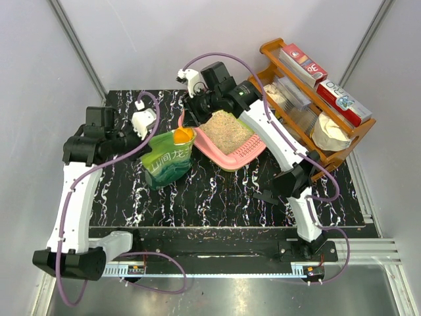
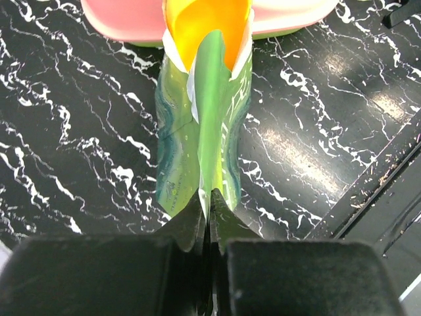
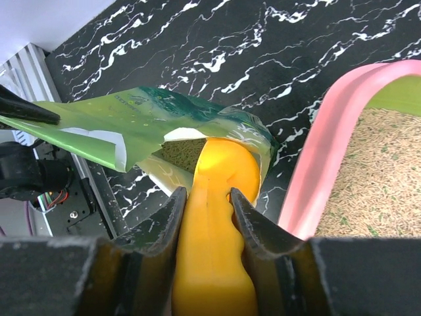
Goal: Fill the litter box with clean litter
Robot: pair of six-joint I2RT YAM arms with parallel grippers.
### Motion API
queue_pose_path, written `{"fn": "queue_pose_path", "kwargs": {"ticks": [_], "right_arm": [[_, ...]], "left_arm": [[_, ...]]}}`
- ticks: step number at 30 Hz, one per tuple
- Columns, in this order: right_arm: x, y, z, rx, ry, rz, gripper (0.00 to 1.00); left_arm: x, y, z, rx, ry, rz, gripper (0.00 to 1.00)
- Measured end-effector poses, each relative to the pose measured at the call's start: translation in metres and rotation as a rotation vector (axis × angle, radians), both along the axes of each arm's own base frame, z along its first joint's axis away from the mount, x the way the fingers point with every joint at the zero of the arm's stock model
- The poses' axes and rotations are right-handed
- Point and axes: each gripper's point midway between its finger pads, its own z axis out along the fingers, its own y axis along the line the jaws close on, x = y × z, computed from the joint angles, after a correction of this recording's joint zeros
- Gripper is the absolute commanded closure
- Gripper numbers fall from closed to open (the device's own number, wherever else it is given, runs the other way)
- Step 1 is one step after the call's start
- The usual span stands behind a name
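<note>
The pink litter box [image 1: 242, 158] with green inner walls sits mid-table and holds beige clean litter [image 1: 227, 130], also seen in the litter box [image 3: 329, 158] at the right of the right wrist view as clean litter [image 3: 375, 178]. A green bag [image 1: 168, 161] lies to its left with its mouth open toward the box. My left gripper [image 2: 208, 197] is shut on the green bag [image 2: 197, 131] at its edge. My right gripper [image 3: 207, 197] is shut on the handle of a yellow-orange scoop [image 3: 220, 197], whose bowl sits inside the bag's mouth, where litter shows.
A brown wooden rack [image 1: 316, 99] with boxes and a white bundle stands at the back right, close behind the right arm. The black marbled table [image 1: 217, 204] ends at a metal rail along the near edge.
</note>
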Motion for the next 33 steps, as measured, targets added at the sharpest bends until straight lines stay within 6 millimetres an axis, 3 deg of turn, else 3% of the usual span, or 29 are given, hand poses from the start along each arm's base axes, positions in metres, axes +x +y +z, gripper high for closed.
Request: {"fn": "queue_pose_path", "kwargs": {"ticks": [5, 10, 17, 26, 33], "right_arm": [[-0.020, 0.015, -0.009, -0.031, 0.031, -0.006, 1.00], [-0.030, 0.029, -0.039, -0.100, 0.075, -0.056, 1.00], [-0.018, 0.036, -0.068, -0.137, 0.122, -0.130, 1.00], [-0.006, 0.031, -0.070, -0.156, 0.091, -0.201, 1.00], [-0.003, 0.023, -0.077, -0.172, 0.112, -0.279, 1.00]], "left_arm": [[-0.024, 0.007, 0.004, 0.021, -0.014, 0.025, 1.00], [-0.038, 0.008, -0.001, 0.020, -0.039, 0.034, 1.00], [-0.026, 0.010, -0.004, 0.016, -0.103, 0.062, 1.00], [-0.002, 0.012, 0.009, 0.048, -0.161, 0.044, 1.00], [0.005, 0.007, 0.005, 0.039, -0.192, 0.014, 1.00]]}}
